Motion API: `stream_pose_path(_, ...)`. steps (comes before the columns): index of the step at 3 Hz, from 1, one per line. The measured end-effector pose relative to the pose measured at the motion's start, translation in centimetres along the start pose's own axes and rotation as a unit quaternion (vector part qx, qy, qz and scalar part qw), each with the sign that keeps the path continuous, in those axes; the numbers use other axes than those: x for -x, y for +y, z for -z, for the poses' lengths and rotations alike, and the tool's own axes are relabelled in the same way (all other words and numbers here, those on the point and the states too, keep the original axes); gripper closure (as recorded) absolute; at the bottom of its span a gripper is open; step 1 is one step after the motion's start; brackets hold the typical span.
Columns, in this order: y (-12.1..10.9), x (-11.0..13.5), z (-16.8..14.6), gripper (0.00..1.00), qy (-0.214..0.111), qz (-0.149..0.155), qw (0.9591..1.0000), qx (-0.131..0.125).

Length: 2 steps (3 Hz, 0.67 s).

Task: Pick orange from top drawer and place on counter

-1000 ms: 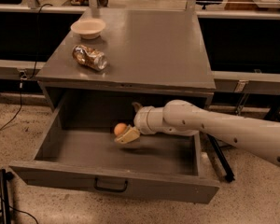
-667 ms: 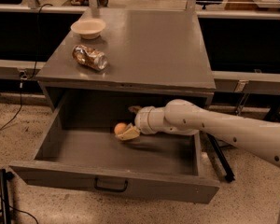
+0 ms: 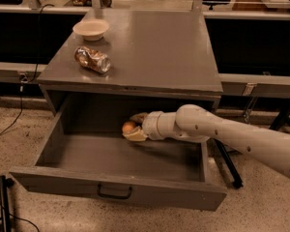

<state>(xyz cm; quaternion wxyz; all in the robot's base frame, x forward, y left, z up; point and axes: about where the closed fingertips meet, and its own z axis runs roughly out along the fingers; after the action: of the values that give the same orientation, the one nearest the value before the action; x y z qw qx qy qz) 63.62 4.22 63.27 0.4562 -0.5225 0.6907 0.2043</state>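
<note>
One orange (image 3: 128, 126) sits between the closing jaws of the gripper (image 3: 131, 127), low at the back of the open top drawer (image 3: 116, 190), apparently to be gripped for lifting onto the worktop (image 3: 159, 52) above.

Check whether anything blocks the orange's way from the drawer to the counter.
Nothing visible does. The pincer is at the orange in the open top drawer; on the counter, the can and bowl sit far left.

Pincer (image 3: 131, 128) round orange (image 3: 128, 126) at top drawer's (image 3: 63, 183) back (counter (image 3: 159, 47) edge close above); bowl (image 3: 91, 29), can (image 3: 92, 60) on counter's left.
</note>
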Motion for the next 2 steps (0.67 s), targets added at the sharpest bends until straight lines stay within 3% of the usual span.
stream_pose_path(1,0.2,0.9,1.5,0.96,-0.045,0.001,0.999,0.007)
stream_pose_path(2,1.7,3.9,4.9,1.0,-0.095,0.026,0.9948,0.026)
